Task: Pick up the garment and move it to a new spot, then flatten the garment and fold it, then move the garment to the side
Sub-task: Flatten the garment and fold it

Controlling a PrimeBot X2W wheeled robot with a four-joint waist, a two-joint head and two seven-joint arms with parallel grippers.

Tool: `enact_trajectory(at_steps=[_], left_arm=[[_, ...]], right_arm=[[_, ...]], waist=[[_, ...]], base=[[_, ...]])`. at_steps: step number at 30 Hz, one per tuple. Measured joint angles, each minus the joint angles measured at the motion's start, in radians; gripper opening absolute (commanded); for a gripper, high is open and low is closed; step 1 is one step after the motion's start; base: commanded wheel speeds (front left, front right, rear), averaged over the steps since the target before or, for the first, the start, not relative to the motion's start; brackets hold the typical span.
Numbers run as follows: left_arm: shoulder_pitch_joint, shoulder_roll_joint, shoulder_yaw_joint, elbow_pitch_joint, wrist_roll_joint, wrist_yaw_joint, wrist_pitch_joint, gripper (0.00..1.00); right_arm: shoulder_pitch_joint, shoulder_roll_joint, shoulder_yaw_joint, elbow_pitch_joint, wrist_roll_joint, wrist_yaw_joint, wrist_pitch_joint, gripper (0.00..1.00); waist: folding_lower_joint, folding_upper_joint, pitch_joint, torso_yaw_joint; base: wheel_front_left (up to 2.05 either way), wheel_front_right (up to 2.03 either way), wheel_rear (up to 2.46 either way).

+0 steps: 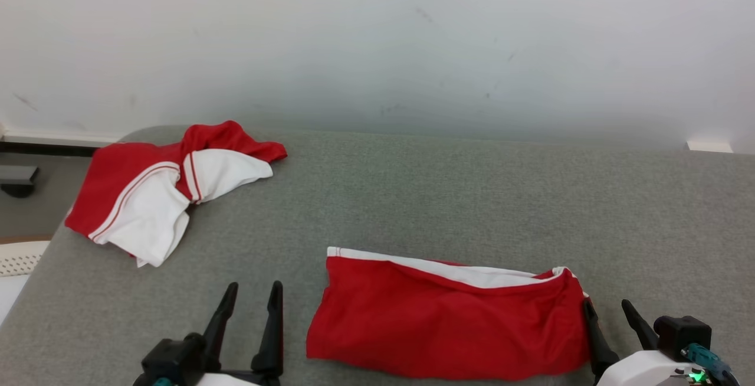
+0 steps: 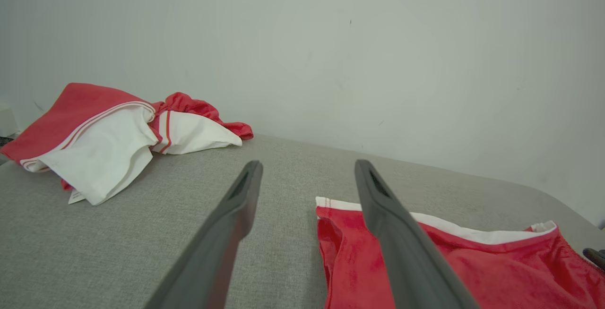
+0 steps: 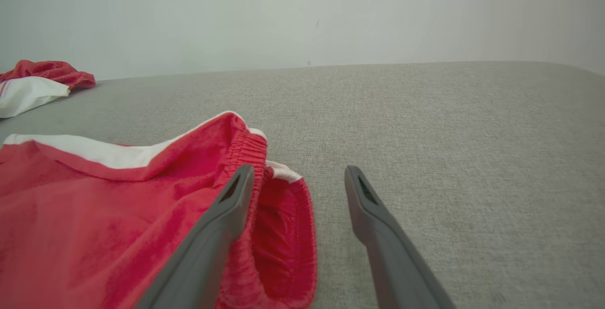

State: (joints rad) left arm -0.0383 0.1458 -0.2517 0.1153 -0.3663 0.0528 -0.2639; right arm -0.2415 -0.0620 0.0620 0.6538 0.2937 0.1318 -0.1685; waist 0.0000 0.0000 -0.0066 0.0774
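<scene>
Red garment (image 1: 442,321) lying folded into a flat, oblong band on a grey padded surface (image 1: 472,185), in its near middle part. The long axis runs left to right across the head view, the right end set slightly nearer the robot than the left. A white strip (image 1: 460,274) follows the far long edge from end to end; the near long edge is plain red. The right short end is a gathered, elastic-looking hem that gapes as an open loop, seen in the right wrist view (image 3: 94,214); the left short end is a straight edge, seen in the left wrist view (image 2: 472,271).

Left gripper (image 1: 253,285), just left of the garment's left end and clear of it, fingers spread and holding nothing; in its own view (image 2: 308,163) one finger crosses in front of the garment's left corner.

Right gripper (image 1: 606,303), at the garment's right end, fingers likewise spread and empty. In its own view (image 3: 298,168) one finger lies against or over the gathered hem, the other over bare surface; whether the first touches the cloth cannot be told.

Crumpled garment (image 1: 147,191), red and white with thin red stripes, well apart from the red garment, beyond it to the far left (image 2: 104,143) (image 3: 33,87).

Pale wall (image 1: 377,38) behind.
</scene>
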Motion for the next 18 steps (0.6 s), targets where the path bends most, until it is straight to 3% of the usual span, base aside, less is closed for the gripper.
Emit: enact_trajectory(at_steps=[9,16,17,18], left_arm=[[-0.003,-0.059,0.046,0.063,0.060,-0.080,0.000,1.00],[-0.005,-0.077,0.080,0.082,0.087,-0.114,0.000,1.00],[-0.005,-0.080,0.083,0.085,0.090,-0.115,0.000,1.00],[-0.005,-0.082,0.086,0.087,0.092,-0.120,0.000,1.00]], right_arm=[[-0.069,0.005,0.034,0.195,0.030,0.000,-0.006,1.00],[-0.129,0.005,0.046,0.331,0.077,0.000,0.019,1.00],[-0.135,0.005,0.056,0.341,0.084,0.000,0.023,0.97],[-0.141,0.005,0.066,0.347,0.099,0.000,0.029,0.67]], waist=[[0.0000,0.0000,0.011,0.035],[0.0000,0.0000,0.018,0.054],[0.0000,0.0001,0.018,0.055],[0.0000,0.0000,0.018,0.056]], base=[[0.00,0.00,0.00],[0.00,0.00,0.00],[0.00,0.00,0.00],[0.00,0.00,0.00]])
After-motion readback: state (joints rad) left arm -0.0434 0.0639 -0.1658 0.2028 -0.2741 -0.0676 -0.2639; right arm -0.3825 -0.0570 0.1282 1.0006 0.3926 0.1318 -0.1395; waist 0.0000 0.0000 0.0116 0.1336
